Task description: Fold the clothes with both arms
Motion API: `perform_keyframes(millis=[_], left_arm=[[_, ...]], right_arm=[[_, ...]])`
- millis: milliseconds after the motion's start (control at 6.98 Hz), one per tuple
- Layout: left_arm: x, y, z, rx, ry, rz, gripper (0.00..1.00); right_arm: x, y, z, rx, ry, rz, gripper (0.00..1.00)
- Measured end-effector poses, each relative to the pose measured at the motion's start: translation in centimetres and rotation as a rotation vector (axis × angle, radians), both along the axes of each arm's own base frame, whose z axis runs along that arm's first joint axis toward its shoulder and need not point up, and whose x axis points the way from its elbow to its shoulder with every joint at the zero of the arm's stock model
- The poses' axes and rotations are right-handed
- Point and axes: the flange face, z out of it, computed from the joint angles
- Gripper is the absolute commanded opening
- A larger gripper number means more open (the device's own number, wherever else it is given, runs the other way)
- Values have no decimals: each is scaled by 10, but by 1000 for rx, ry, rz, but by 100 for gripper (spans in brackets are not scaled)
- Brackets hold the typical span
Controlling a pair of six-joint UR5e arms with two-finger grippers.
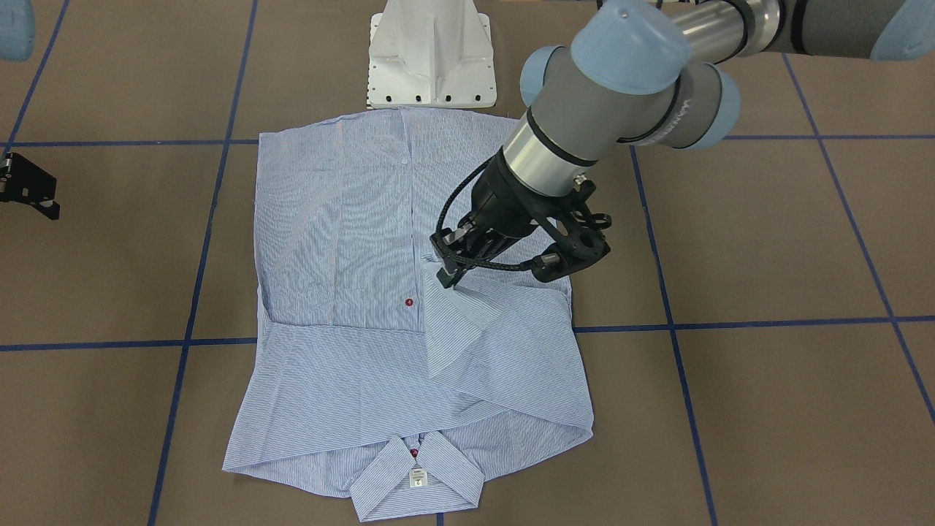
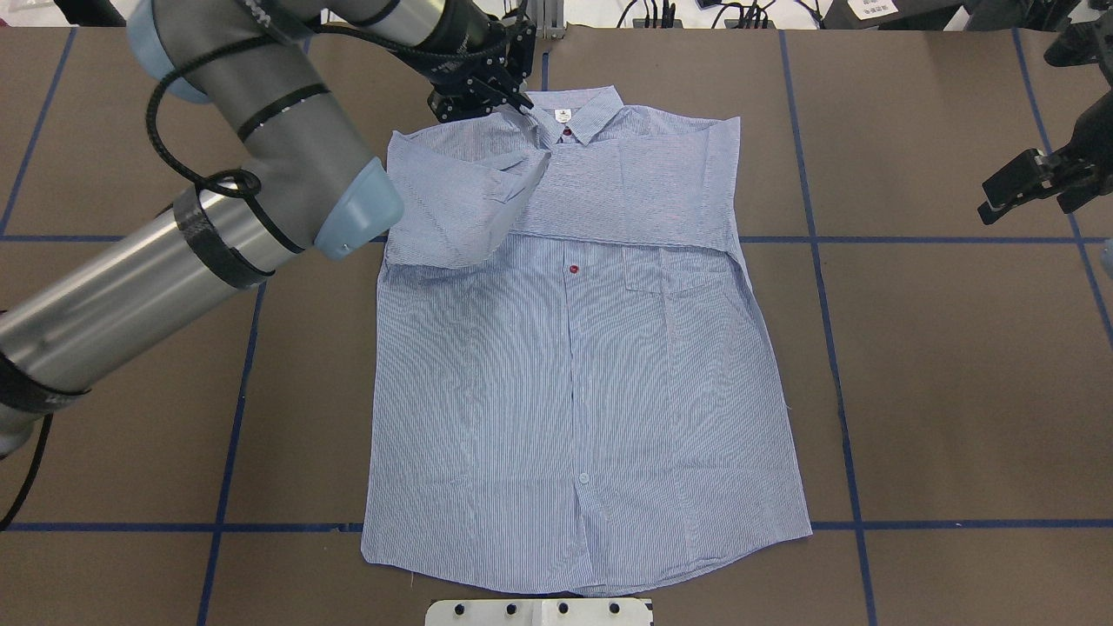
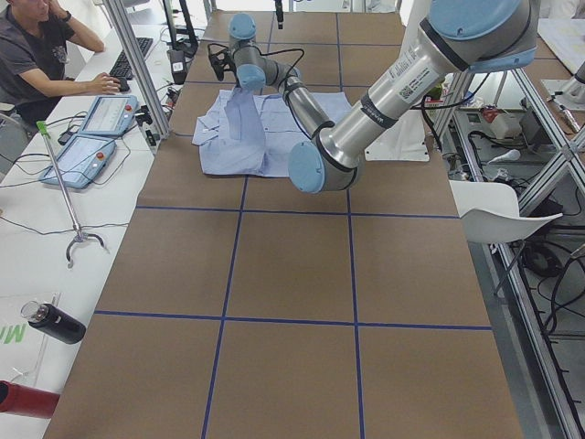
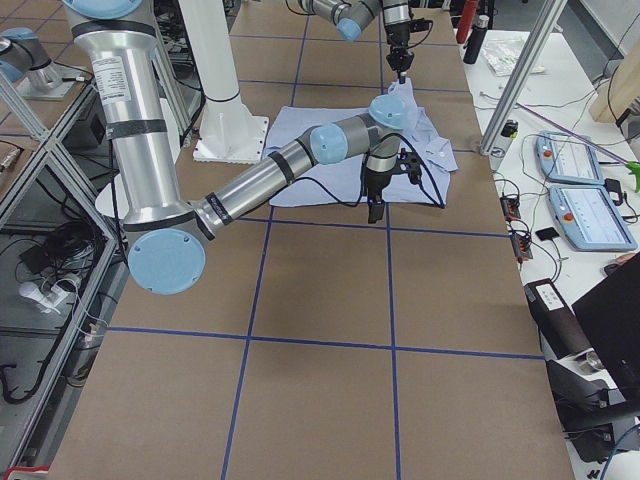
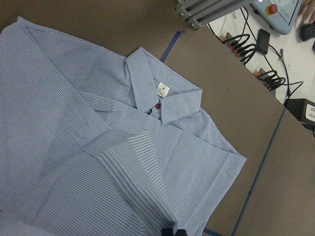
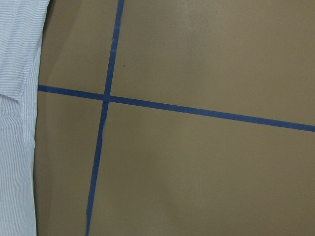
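Striped button-up shirt [image 2: 574, 382] lies front-up, spread in the middle of the brown desk [image 2: 939, 391]. Its collar [image 2: 578, 109] is on the side away from the robot's white base [image 1: 432, 55]. A folded sleeve [image 2: 643, 187] rests flat across the chest. The left arm's tool [image 1: 451, 276] is clamped on the cuff of the raised sleeve [image 1: 456, 321] and holds it above the shirt, near the collar, with the fabric draping down to the shoulder. The right arm's tool [image 2: 1026, 196] hangs over bare desk, well apart from the shirt's edge. Its jaws look parted and grip nothing. Blue tape lines [image 6: 197, 110] mark the desk in a grid.
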Motion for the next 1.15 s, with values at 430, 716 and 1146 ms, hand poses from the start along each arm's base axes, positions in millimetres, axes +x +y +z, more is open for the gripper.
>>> perform_keyframes(millis=[430,716,1146], left_arm=[[149,27,2,56,-15,-80,0],[200,27,28,92,-39,-155,99],[224,56,14,316,-62,-121,100]], right_arm=[[0,0,2,-5,2,0,100],[-1,-1,4,-8,3,0,100],[-3,-3,6,-15,-6,-4,100]])
